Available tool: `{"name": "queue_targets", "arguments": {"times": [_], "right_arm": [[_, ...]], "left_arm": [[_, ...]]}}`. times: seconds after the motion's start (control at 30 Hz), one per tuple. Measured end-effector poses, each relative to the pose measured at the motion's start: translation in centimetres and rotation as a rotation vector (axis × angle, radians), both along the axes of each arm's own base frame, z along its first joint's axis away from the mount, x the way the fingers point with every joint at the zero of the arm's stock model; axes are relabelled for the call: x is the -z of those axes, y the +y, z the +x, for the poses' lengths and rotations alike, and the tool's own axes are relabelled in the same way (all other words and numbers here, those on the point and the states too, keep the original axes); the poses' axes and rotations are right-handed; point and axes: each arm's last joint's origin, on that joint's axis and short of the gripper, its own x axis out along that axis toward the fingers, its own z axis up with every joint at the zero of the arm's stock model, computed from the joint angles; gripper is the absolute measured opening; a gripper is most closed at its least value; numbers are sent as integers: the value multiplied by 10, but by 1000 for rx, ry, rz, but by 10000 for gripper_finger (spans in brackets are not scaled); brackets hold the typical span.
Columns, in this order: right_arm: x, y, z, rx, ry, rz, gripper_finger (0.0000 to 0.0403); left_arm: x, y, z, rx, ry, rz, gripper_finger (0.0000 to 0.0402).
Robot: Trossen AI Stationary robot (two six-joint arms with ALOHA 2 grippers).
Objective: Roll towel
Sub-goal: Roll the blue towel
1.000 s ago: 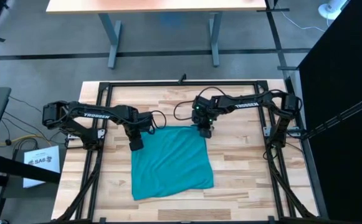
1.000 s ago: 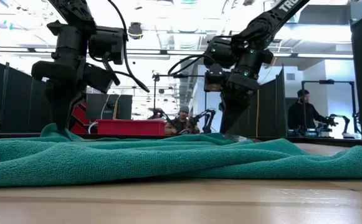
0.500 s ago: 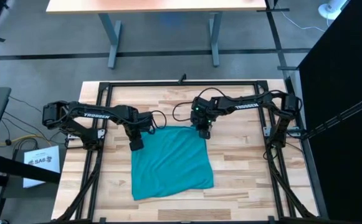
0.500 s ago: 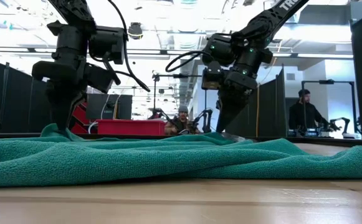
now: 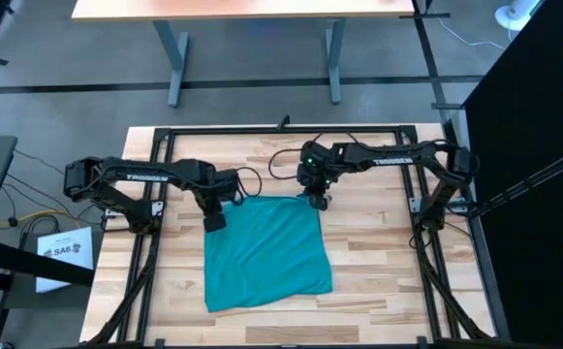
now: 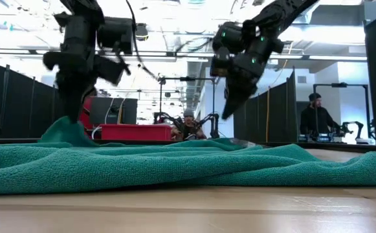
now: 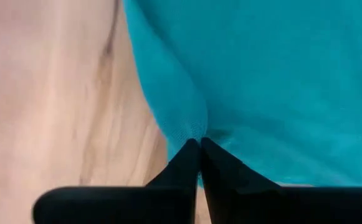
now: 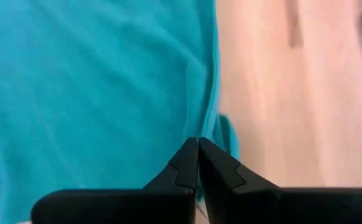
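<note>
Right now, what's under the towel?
The towel lies on the wooden table, whose planks show all around it. Whatever is beneath the cloth is covered. The left gripper pinches a far corner; the right gripper is empty, above the other.

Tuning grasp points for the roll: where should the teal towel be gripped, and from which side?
At its two far corners, from above. The towel lies flat on the table, so only edges and corners give the fingers something to pinch. The left gripper is shut on one far corner, the cloth bunching there; the right gripper is empty, above the other.
</note>
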Motion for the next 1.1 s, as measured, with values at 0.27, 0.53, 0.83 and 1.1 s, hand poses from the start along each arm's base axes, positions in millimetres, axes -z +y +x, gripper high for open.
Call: {"name": "queue_targets", "arguments": {"times": [0.27,0.53,0.83,1.1], "right_arm": [[10,-3,-9,31,148,53,0],[14,1,-8,28,149,59,0],[13,-2,-6,41,118,54,0],[13,-2,-5,13,106,36,0]], "left_arm": [[-23,1,-7,-5,-32,28,0],[-21,0,-16,-8,71,47,0],[-22,6,-13,-61,46,147,43],[-22,7,-1,-3,-72,121,121]]}}
